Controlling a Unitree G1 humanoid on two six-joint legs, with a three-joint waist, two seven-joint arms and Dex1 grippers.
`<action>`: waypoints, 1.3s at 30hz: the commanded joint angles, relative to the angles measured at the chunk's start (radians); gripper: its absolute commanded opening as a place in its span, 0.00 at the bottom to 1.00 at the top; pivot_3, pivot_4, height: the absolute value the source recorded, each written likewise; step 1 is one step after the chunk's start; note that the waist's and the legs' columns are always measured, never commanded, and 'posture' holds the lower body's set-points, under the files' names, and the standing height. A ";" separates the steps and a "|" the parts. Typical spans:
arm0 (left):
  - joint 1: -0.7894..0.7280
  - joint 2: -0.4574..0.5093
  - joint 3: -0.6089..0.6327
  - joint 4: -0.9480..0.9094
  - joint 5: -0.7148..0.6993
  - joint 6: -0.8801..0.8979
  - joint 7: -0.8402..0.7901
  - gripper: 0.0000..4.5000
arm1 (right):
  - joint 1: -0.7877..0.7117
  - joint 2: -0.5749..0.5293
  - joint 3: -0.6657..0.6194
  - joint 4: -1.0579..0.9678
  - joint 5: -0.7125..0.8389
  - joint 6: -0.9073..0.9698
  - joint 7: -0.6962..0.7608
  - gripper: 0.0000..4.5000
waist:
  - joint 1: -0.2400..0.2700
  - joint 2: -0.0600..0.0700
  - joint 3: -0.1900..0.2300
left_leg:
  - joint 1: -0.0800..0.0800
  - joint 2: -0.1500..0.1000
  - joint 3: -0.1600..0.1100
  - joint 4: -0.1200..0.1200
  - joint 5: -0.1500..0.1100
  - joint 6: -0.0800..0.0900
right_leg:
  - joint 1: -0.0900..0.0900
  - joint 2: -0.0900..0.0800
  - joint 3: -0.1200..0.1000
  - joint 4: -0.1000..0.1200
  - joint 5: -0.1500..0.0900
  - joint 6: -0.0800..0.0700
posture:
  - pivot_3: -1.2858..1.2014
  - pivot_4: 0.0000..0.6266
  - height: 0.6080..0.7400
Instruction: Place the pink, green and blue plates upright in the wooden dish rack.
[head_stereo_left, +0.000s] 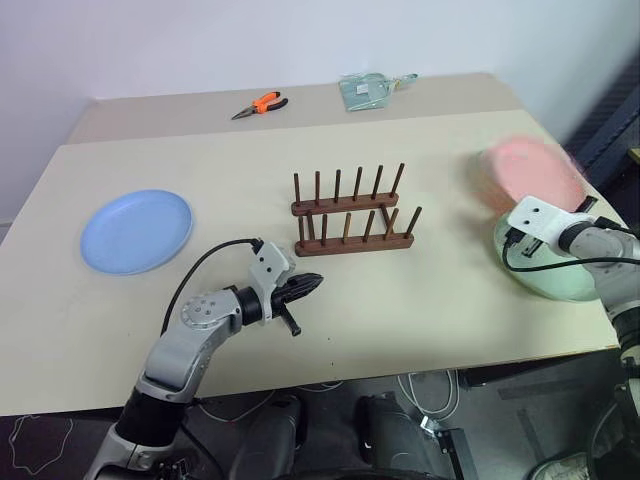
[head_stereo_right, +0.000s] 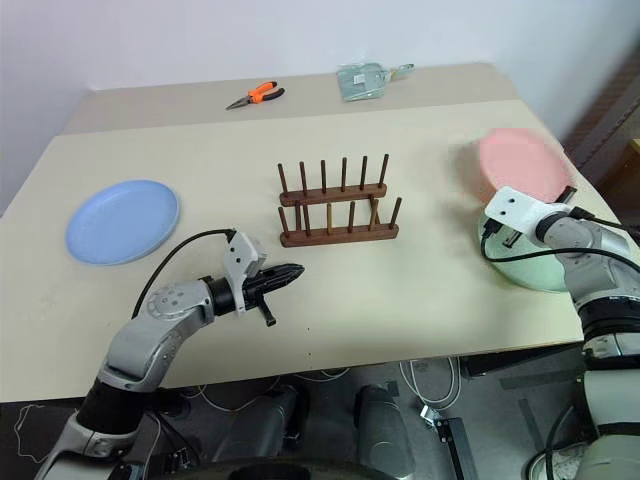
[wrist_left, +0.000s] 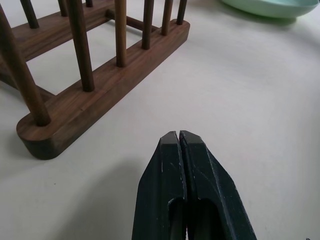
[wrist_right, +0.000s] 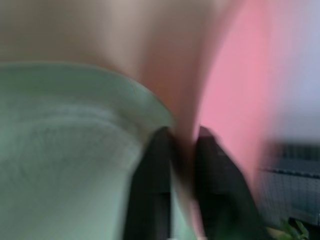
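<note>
1. I see a beige desk (head_stereo_left: 420, 290) across most of my head views; a seam runs along its far part, setting off a narrower back strip of a slightly darker beige.
2. On that back strip lie pliers with orange handles (head_stereo_left: 260, 104), jaws pointing toward my left.
3. Further right on the same strip I make out a small clear packet (head_stereo_left: 368, 90) with something pale green-grey inside; I cannot tell what it holds.
4. Behind the desk stands a plain pale wall (head_stereo_left: 200, 40).
5. Under the near edge of the desk, cables (head_stereo_left: 430, 395) lie on the floor.
</note>
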 joint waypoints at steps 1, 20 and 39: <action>0.017 0.008 0.015 -0.047 -0.016 -0.001 0.004 0.00 | -0.028 -0.017 0.003 -0.003 -0.015 -0.044 -0.018 0.01 | 0.000 0.000 0.000 | 0.000 0.000 0.000 0.000 0.000 0.000 | 0.000 0.000 0.000 0.000 0.000 0.000 | 0.52 0.24 0.91; 0.006 0.040 0.062 -0.025 -0.027 -0.031 -0.008 0.00 | 0.092 0.280 -0.424 -1.059 1.281 0.794 0.140 0.01 | 0.008 0.000 0.002 | -0.001 0.000 -0.002 0.002 -0.001 0.002 | 0.000 -0.001 0.001 0.000 0.000 0.000 | 0.52 0.24 0.91; 0.039 0.055 0.069 -0.107 -0.097 -0.018 -0.032 0.00 | 0.160 0.278 -0.361 -0.988 1.217 0.853 0.140 0.45 | 0.004 0.000 0.002 | -0.002 0.001 0.000 0.000 -0.002 0.002 | -0.001 -0.001 0.001 -0.001 0.000 0.000 | 0.52 0.24 0.91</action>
